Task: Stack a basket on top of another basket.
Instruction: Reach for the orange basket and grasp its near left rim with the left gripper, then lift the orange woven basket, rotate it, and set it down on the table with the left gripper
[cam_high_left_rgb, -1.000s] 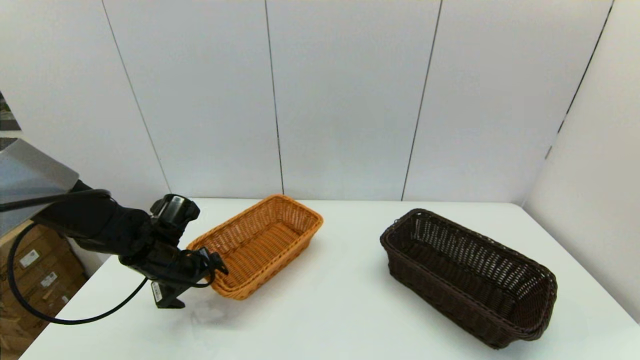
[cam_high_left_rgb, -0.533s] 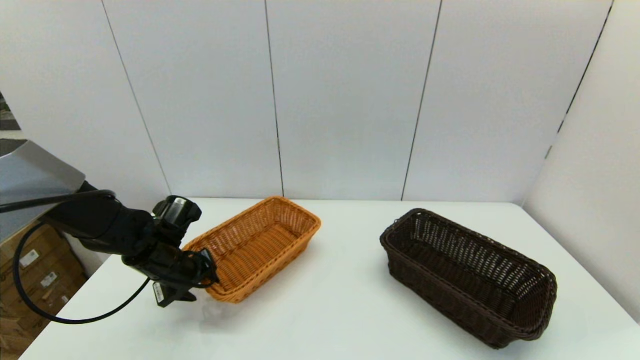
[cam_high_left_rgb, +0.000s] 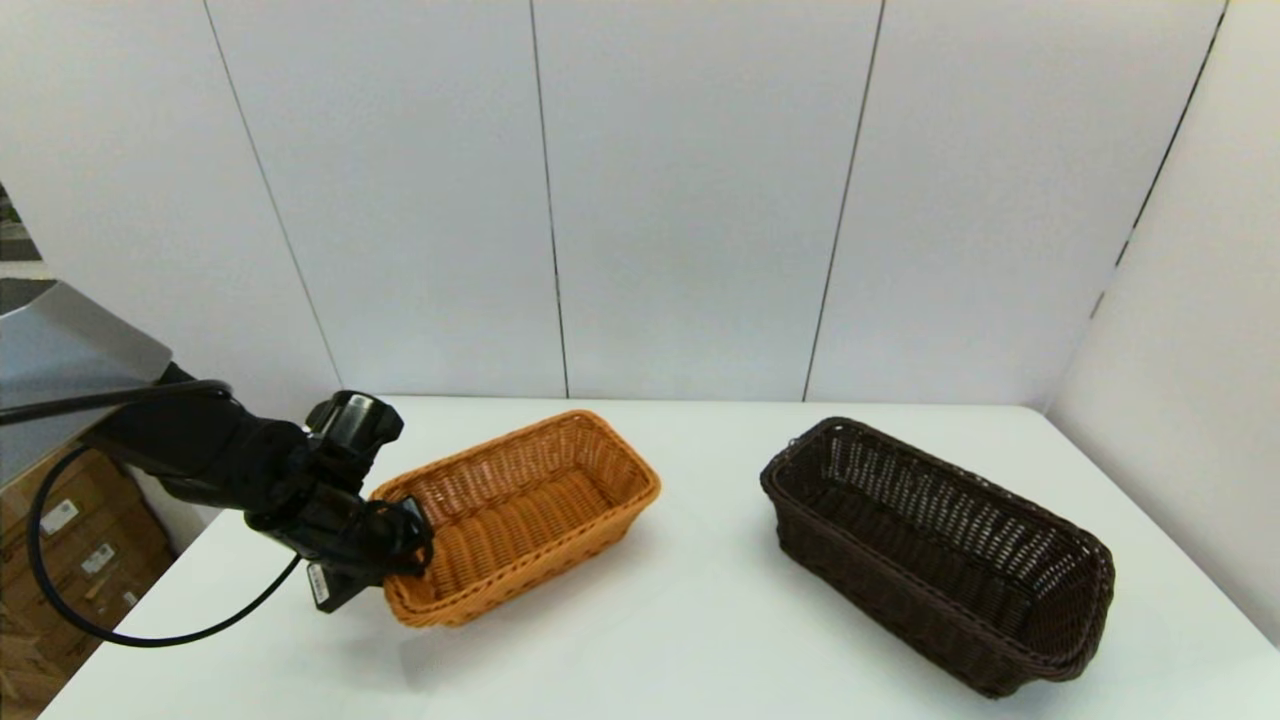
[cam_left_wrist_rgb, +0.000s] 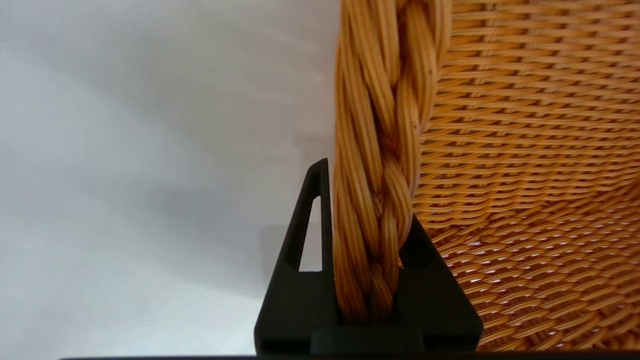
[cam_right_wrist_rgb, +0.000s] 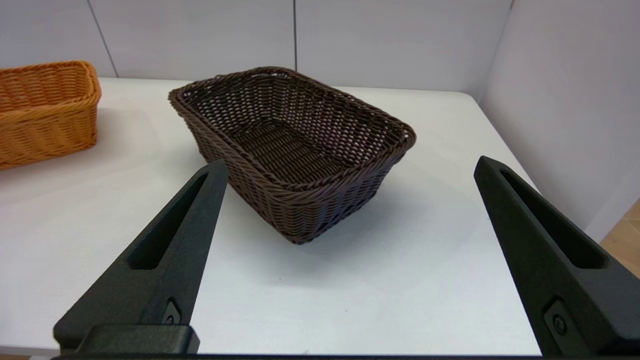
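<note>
The braided rim of the orange-tan basket (cam_high_left_rgb: 520, 520), still resting at the table's (cam_high_left_rgb: 680, 640) left, is pinched by the left gripper (cam_left_wrist_rgb: 369, 280); transfer toward the dark brown basket (cam_high_left_rgb: 935, 550), well apart at the right, is required next, while the right gripper (cam_right_wrist_rgb: 345, 260) is held spread near it.

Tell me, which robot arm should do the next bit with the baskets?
The left. Its end effector is already shut on the orange basket's braided rim, so it can probably carry it to the dark basket. The right end effector is open, short of the dark basket and holding nothing.
</note>
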